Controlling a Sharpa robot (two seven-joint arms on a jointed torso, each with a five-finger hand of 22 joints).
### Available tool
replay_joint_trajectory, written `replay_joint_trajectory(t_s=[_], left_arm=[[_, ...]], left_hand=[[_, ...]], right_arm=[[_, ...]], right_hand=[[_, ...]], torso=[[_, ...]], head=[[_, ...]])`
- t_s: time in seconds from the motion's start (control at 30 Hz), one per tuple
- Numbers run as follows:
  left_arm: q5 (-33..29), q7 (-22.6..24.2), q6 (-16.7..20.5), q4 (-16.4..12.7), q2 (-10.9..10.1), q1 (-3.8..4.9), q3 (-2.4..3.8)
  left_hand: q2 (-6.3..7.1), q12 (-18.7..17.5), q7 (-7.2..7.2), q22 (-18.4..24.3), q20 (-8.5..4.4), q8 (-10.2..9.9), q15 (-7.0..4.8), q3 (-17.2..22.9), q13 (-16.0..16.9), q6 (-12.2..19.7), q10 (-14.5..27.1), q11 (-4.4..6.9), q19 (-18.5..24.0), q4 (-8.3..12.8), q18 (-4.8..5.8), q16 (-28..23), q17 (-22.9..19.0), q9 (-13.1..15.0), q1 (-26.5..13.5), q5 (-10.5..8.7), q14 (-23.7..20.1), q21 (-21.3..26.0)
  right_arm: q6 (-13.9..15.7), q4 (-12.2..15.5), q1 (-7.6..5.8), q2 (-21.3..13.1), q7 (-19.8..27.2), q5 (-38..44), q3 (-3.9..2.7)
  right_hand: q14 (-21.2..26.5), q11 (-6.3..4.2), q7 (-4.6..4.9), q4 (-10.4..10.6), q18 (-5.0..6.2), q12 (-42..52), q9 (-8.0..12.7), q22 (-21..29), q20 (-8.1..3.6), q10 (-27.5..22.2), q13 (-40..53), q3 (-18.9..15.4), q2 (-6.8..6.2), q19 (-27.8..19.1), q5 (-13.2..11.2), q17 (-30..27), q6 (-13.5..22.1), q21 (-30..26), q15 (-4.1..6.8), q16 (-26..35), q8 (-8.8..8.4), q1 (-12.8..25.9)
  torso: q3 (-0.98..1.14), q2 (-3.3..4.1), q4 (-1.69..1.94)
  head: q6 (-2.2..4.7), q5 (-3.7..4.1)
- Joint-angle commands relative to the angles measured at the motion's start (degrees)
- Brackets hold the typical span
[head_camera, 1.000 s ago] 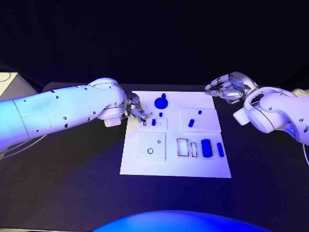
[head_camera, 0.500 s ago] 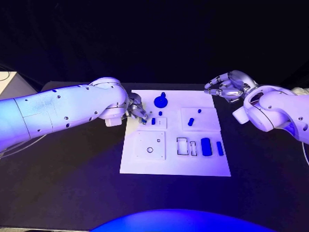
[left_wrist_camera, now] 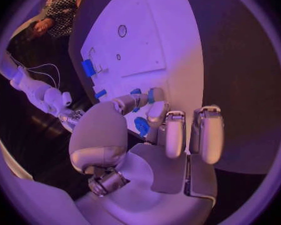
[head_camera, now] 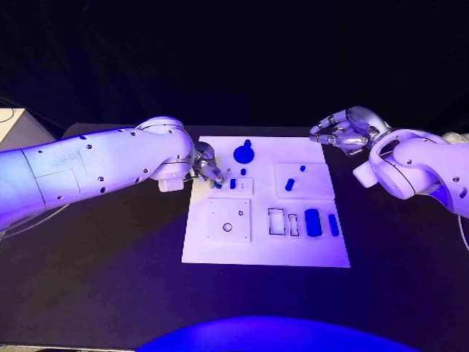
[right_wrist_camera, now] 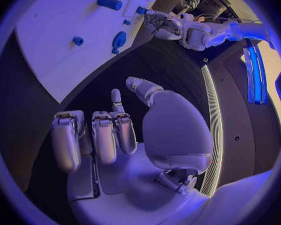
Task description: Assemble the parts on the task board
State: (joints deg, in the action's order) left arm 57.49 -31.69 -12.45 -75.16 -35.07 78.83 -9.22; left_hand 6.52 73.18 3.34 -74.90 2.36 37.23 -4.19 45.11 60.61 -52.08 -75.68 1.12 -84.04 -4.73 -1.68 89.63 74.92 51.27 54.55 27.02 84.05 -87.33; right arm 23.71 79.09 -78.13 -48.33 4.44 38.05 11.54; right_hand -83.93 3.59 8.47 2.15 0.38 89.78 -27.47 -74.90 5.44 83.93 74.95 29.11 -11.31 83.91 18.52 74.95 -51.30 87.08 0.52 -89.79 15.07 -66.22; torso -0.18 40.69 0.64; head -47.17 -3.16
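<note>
the white rectangular task board is seen lying flat in the middle of the black table. nearest on the board, a wide blue block part and a thin blue bar part are set side by side in the right half, beside empty outlined slots. further back, a small blue peg part is seen on the right square plate. the left hand is placed at the board's left edge, fingertips curled down at a small blue piece; whether it is pinched cannot be told. a round blue knob part is seen near the far edge. the right hand is held off the board's far right corner, fingers loosely curled with thumb and fingertip nearly together, nothing held.
</note>
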Motion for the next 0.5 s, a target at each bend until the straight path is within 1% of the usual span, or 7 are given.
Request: replay_joint_trajectory(t_s=[0.03, 0.5], left_arm=[[0.4, 0.3, -1.5, 0.1, 0.2, -0.01, 0.01], [1.0, 0.6, -0.2, 1.0, 0.3, -0.07, -0.03]], left_hand=[[-0.13, 0.1, -0.45, -11.1, -0.46, 0.4, -0.25, 9.3, 0.0, -0.6, -0.4, 0.17, -3.2, 9.8, 0.58, 0.4, 15.1, -0.1, 0.3, 0.24, 6.0, -0.2], [-0.15, 0.1, -0.45, -11.0, -0.46, 0.4, -0.24, 9.2, 0.0, -0.6, -0.4, 0.16, -3.2, 9.8, 0.56, 0.4, 15.1, -0.1, 0.3, 0.19, 6.0, -0.1]], right_arm=[[-0.8, 0.1, 0.02, 0.0, 0.3, 0.1, -0.01], [-0.8, 0.1, 0.02, 0.0, 0.3, 0.1, -0.01]], right_hand=[[-6.1, 0.26, 0.16, 0.3, 0.4, 0.2, -0.1, -13.3, 0.26, 6.1, 15.1, 0.0, -0.14, 4.6, 0.1, 15.1, 0.0, -0.2, -0.3, -0.2, -0.28, 0.0], [-6.1, 0.26, 0.16, 0.3, 0.4, 0.2, -0.1, -13.3, 0.26, 6.1, 15.1, 0.0, -0.14, 4.6, 0.1, 15.1, 0.0, -0.2, -0.3, -0.2, -0.28, 0.0]], torso=[[0.01, 0.01, 0.0], [0.03, 0.03, 0.0]], head=[[-0.06, -0.04], [-0.24, 0.06]])
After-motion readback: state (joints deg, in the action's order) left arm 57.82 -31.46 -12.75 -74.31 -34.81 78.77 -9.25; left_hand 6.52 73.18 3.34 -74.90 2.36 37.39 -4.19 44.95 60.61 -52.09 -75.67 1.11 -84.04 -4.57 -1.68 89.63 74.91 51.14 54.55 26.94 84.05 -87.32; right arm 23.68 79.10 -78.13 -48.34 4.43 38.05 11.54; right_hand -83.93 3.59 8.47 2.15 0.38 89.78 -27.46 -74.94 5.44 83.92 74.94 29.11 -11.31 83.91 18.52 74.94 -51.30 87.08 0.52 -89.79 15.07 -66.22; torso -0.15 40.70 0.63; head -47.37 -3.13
